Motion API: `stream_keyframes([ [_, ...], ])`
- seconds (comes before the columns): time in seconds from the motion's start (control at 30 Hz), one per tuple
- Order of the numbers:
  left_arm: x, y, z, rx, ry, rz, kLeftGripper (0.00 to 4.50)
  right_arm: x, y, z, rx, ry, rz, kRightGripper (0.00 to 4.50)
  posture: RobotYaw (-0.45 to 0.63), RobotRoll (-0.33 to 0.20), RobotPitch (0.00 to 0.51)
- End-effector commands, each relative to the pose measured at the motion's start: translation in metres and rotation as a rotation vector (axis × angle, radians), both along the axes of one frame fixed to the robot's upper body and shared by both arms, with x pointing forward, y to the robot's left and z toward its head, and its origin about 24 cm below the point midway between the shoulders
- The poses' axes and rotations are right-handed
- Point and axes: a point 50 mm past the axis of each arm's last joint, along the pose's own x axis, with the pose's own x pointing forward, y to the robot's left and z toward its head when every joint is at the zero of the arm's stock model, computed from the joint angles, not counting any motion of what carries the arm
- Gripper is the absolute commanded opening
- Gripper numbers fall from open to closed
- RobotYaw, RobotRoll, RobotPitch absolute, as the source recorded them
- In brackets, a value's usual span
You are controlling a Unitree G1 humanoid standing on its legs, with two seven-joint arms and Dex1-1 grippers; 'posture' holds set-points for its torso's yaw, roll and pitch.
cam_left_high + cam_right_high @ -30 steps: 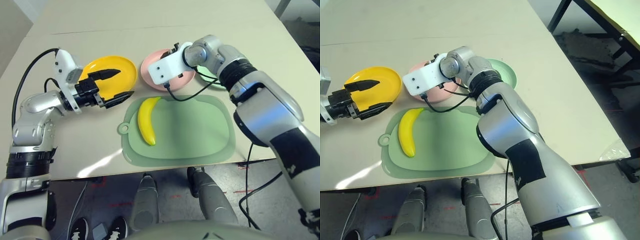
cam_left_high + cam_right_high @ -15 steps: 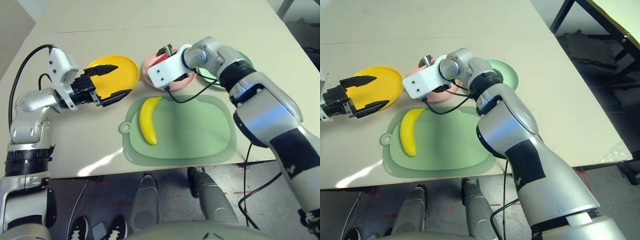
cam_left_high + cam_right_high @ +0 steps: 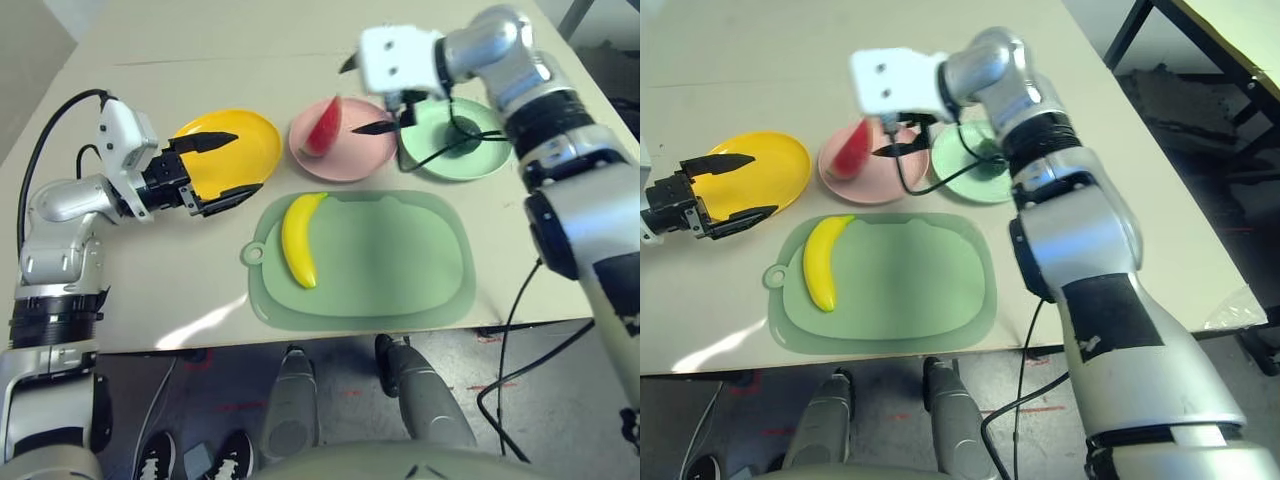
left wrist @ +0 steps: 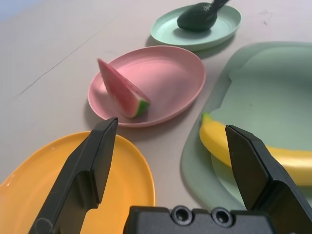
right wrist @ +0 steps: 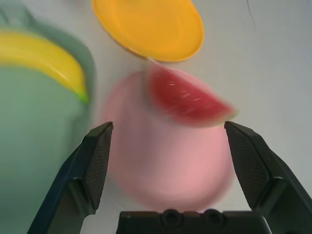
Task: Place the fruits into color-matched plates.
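The glossy yellow banana lies lengthwise on the pale green cutting mat, just beside my left jaws, which hover wide open and empty over the yellow-orange plate. My right jaws hang open and empty above the pink plate holding the watermelon wedge. The avocado sits in the mint green plate.

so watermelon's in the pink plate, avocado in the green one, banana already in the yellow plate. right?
Not quite: the banana still lies on the pale green cutting mat, and the yellow plate holds nothing, as the left eye view shows. Watermelon in the pink plate and avocado in the green plate are correct.
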Motion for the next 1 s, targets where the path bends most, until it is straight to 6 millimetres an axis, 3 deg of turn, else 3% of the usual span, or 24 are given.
stream_keyframes([
  [0.03, 0.003, 0.002, -0.005, 0.068, 0.034, -0.035, 4.5, -0.02, -0.004, -0.015, 0.167, 0.146, 0.012, 4.46, -0.02, 0.0, 0.259],
  [0.17, 0.014, -0.003, 0.01, 0.112, 0.002, -0.114, 4.5, -0.05, -0.007, -0.056, 0.307, 0.234, 0.037, 4.46, -0.03, 0.0, 0.255],
  [0.33, 0.02, -0.013, 0.026, 0.168, -0.072, -0.212, 4.5, -0.078, -0.015, -0.09, 0.442, 0.233, -0.007, 4.46, -0.03, 0.0, 0.252],
  [0.47, 0.017, -0.02, 0.028, 0.279, -0.094, -0.322, 4.5, -0.096, -0.024, -0.121, 0.571, 0.214, -0.058, 4.46, -0.02, 0.0, 0.247],
  [0.6, 0.017, -0.033, 0.023, 0.432, -0.108, -0.445, 4.5, -0.107, -0.032, -0.149, 0.581, 0.186, -0.087, 4.46, -0.02, 0.0, 0.24],
  [0.67, 0.019, -0.045, 0.021, 0.521, -0.119, -0.511, 4.5, -0.111, -0.031, -0.157, 0.58, 0.164, -0.083, 4.46, -0.02, 0.0, 0.241],
  [0.83, 0.023, -0.082, 0.014, 0.747, -0.175, -0.735, 4.5, -0.118, -0.023, -0.153, 0.68, 0.139, -0.031, 4.46, -0.04, 0.0, 0.242],
  [1.0, 0.031, -0.103, 0.008, 0.94, -0.239, -0.892, 4.5, -0.128, -0.032, -0.171, 0.589, 0.115, 0.011, 4.46, -0.1, 0.0, 0.243],
])
